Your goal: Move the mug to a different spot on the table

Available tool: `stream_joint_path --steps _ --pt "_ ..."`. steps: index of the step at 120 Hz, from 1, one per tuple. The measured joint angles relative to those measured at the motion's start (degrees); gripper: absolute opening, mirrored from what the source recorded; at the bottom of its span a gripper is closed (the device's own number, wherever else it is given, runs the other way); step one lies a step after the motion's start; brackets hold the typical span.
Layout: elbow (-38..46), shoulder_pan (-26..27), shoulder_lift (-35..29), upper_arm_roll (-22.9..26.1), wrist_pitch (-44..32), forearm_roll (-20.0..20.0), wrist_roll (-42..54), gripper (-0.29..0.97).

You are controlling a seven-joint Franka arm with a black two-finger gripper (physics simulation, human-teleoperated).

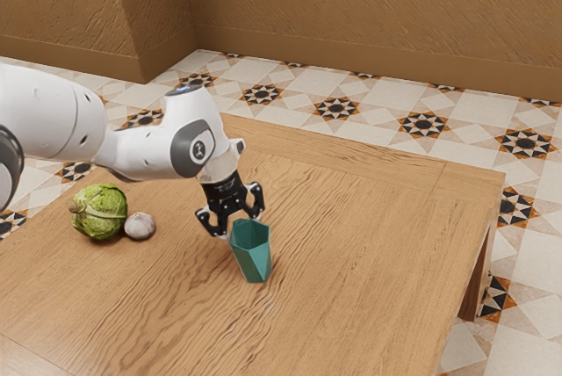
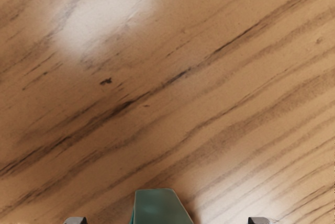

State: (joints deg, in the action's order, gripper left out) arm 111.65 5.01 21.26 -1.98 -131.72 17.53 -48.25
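hidden: the back of the mug's rim is partly covered by the gripper; contact between the mug's base and the table is hard to read, and a slight lean is suggested
cut off: the arm's base is cropped at the exterior view's left edge; in the wrist view the mug is blurred and cropped at the frame edge, with grey fingertips cropped on either side of it
unclear: the small pale round thing cannot be identified
pincer: spread wide, nothing gripped; a gap of bare wood is seen between each fingertip and the mug; the hand is poised just over the rim
mug: teal, faceted, narrower at the base; placed mid-table, directly under the gripper, well apart from the cabbage
edges: the table's far edge and its edge at the exterior view's right are seen against the tiled floor; the near edge is cropped by the frame
clutter: the cabbage and the round thing are set just beside each other, toward the exterior view's left
open room: broad bare wood is seen from the mug toward the exterior view's right and toward the near side
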Motion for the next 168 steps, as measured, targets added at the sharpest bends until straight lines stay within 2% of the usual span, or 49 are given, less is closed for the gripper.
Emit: stream_joint_path --steps 19,44,80,104,130,168 --pt "0.00 0.00 -0.01 -0.01 -0.11 1.08 0.24 0.20" --pt "0.00 0.00 -0.14 0.03 0.00 2.22 0.07 0.11" --pt "-1.68 -0.02 -1.65 -0.38 5.61 8.65 -0.01 0.01" --pt "-2.25 -2.24 -2.56 -4.47 11.76 13.00 0.60 -0.04" --pt "-3.17 -3.20 -2.51 -10.01 16.59 14.64 1.87 -0.07" --pt "-3.26 -5.52 -0.99 -10.58 18.75 15.18 4.44 -0.07"
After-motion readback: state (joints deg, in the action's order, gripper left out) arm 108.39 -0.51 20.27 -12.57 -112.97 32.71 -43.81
